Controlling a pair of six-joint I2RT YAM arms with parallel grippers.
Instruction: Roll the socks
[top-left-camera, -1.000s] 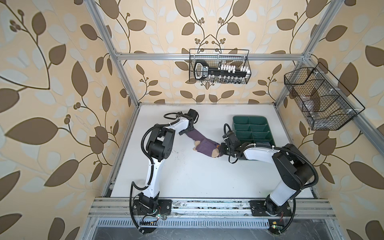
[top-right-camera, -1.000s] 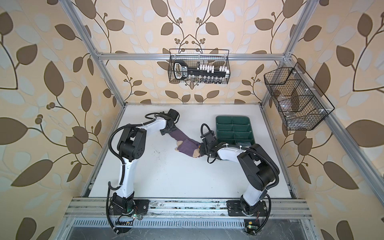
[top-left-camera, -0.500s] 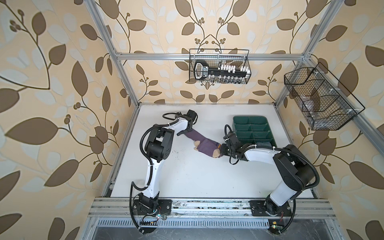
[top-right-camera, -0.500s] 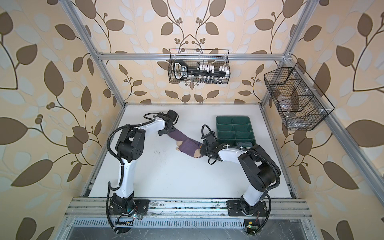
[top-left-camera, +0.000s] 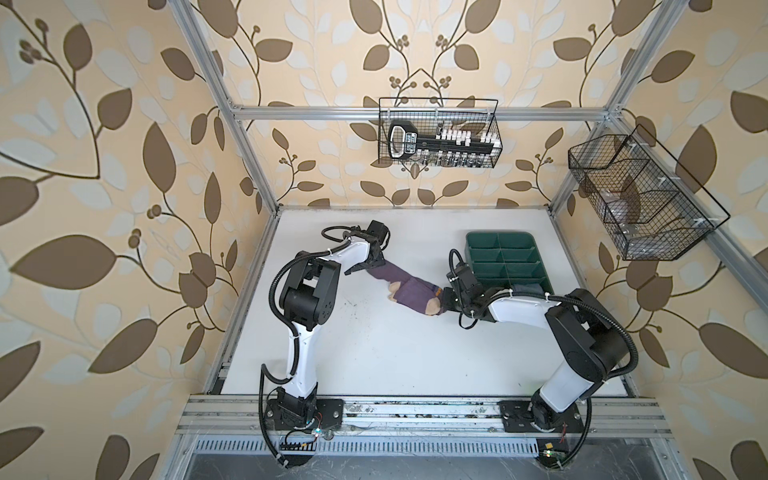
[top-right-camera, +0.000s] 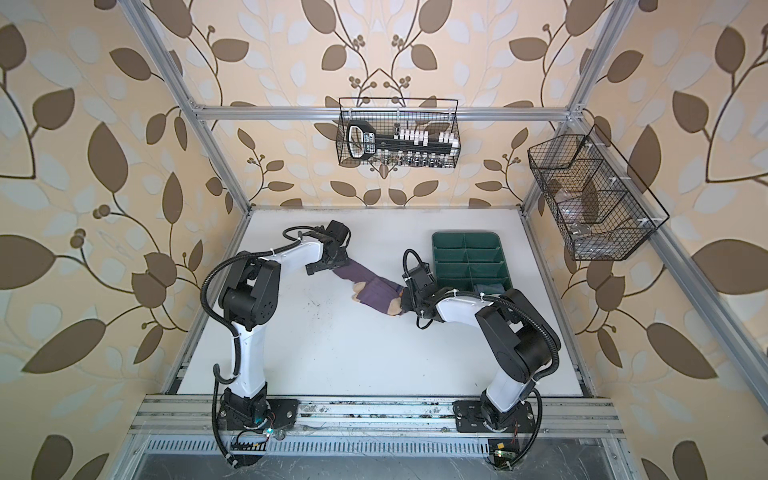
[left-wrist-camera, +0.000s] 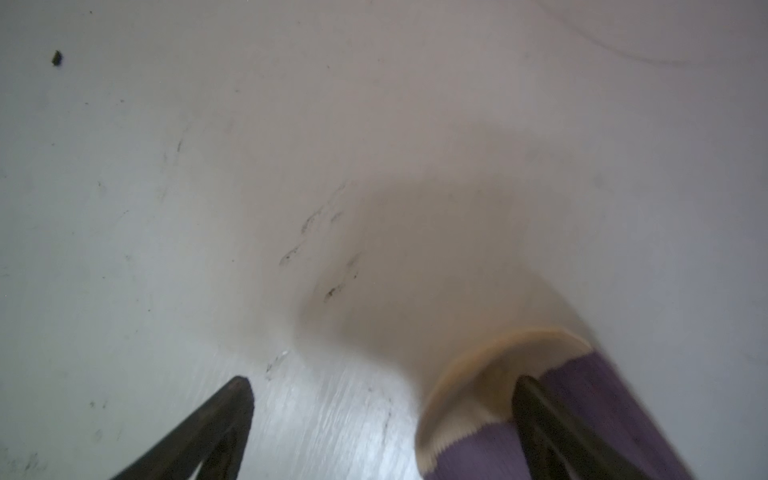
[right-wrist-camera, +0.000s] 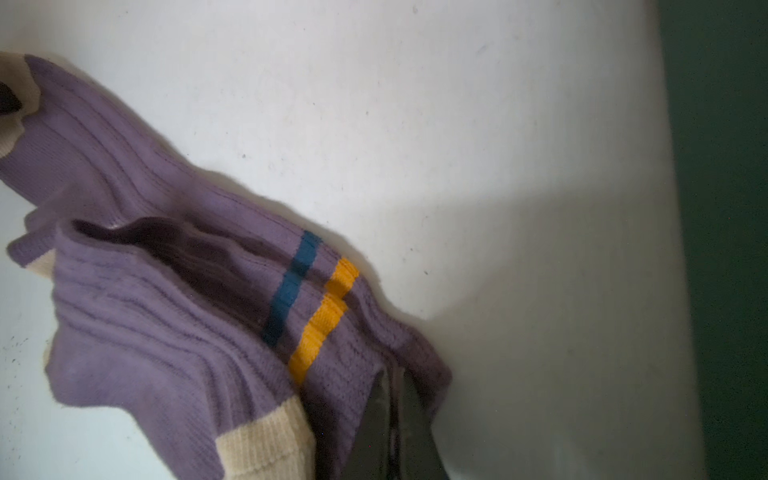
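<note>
Purple sock (top-left-camera: 409, 289): stretched along the surface (top-left-camera: 374, 353) | right jaws: clamped on its striped end (right-wrist-camera: 307, 307), presumably anchoring it | left jaws: apart over its tan end (left-wrist-camera: 465, 374), still opening and moving off.

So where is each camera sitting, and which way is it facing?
Top views: high over the front rail, looking down at the white table, dark green divided plastic tray, whole left arm and right arm.
Left wrist: on the left arm, looking past the open left gripper at table and the tan end of the purple ribbed sock.
Right wrist: on the right arm, looking along the right gripper, shut on that sock; tray edge beside.
Shared: both wrist views show the sock, from opposite ends.
</note>
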